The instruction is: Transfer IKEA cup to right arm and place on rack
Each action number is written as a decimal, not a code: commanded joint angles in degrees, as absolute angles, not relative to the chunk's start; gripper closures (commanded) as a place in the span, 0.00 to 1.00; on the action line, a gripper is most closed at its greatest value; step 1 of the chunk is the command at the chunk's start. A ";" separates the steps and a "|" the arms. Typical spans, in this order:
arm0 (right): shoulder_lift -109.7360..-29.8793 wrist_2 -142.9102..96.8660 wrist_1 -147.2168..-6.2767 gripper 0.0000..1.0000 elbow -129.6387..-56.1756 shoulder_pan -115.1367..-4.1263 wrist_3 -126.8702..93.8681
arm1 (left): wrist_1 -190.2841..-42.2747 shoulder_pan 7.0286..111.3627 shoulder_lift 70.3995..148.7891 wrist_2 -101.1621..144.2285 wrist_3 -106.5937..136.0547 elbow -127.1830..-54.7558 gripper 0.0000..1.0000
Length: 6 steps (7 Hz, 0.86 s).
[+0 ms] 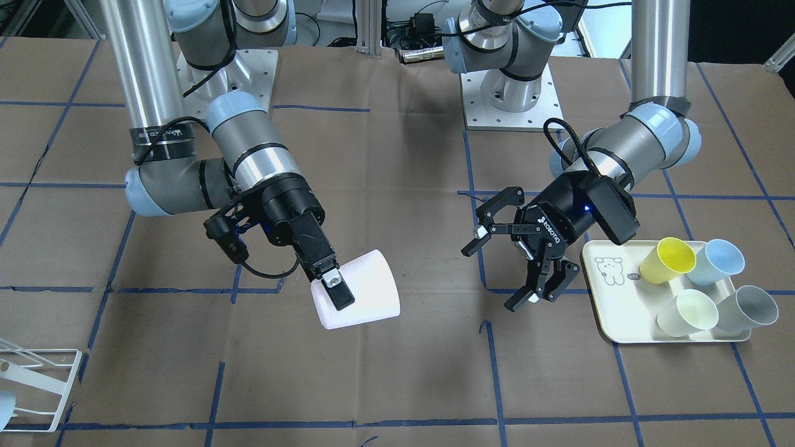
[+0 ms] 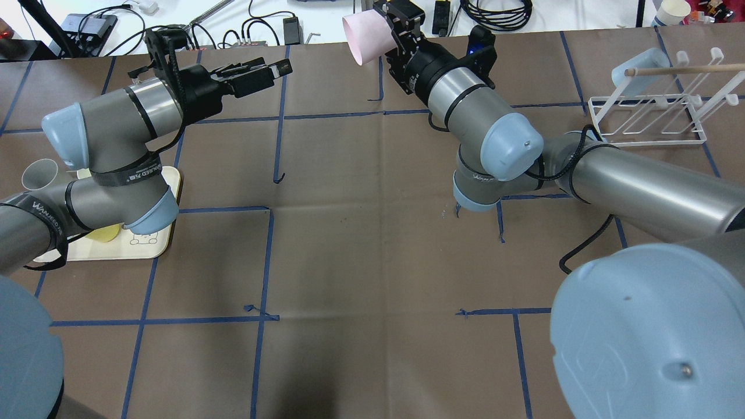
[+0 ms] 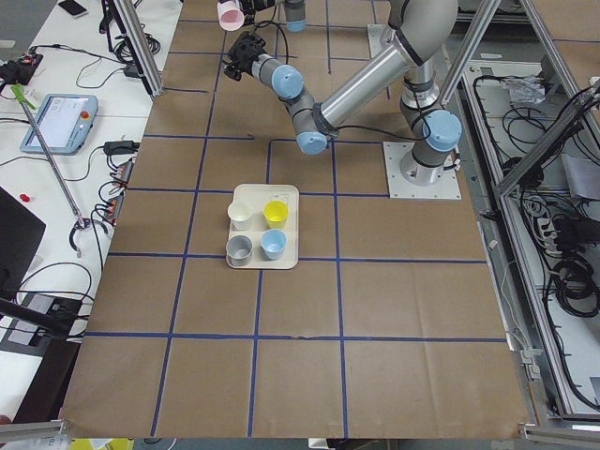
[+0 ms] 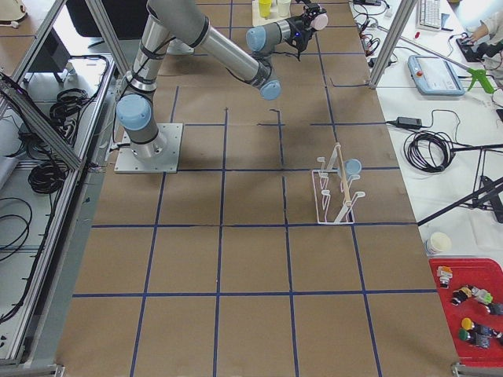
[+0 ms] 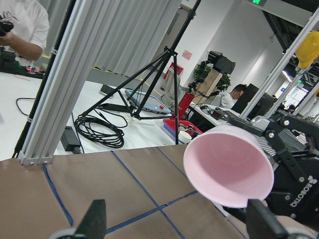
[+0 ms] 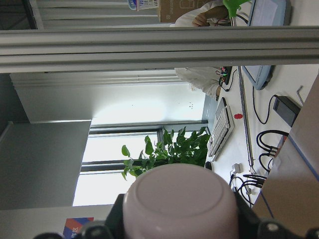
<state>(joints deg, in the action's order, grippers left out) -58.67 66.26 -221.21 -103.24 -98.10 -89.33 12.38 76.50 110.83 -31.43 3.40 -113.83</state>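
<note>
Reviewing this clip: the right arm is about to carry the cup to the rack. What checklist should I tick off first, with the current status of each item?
1. Pink cup gripped by the right end effector: ok. It is shut on the cup's wall and the cup is held off the table.
2. Left end effector free of the cup: ok. It is open and apart from the cup.
3. Left end effector off the route: ok. It hangs beside the tray, on the side toward the rack.
4. Free place on the rack: ok. One pale-blue cup sits at one end and the other bars are bare.
5. Grip firm enough for the swing: cannot tell.
</note>
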 commanded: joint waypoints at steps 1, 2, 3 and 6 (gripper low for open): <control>-58.54 62.32 -221.05 0.51 -103.36 -93.09 -76.47 | 3.13 76.46 110.48 -40.21 3.34 -109.72 0.01; -58.54 62.49 -220.96 0.54 -103.45 -91.60 -64.63 | -0.75 76.73 110.74 -42.95 3.34 -107.60 0.01; -58.54 62.49 -221.04 0.60 -103.97 -89.93 -55.20 | -4.97 77.08 110.48 -47.94 3.25 -106.71 0.01; -58.71 63.37 -216.76 0.67 -105.38 -84.22 -29.81 | -15.95 78.48 107.42 -56.92 2.73 -106.18 0.01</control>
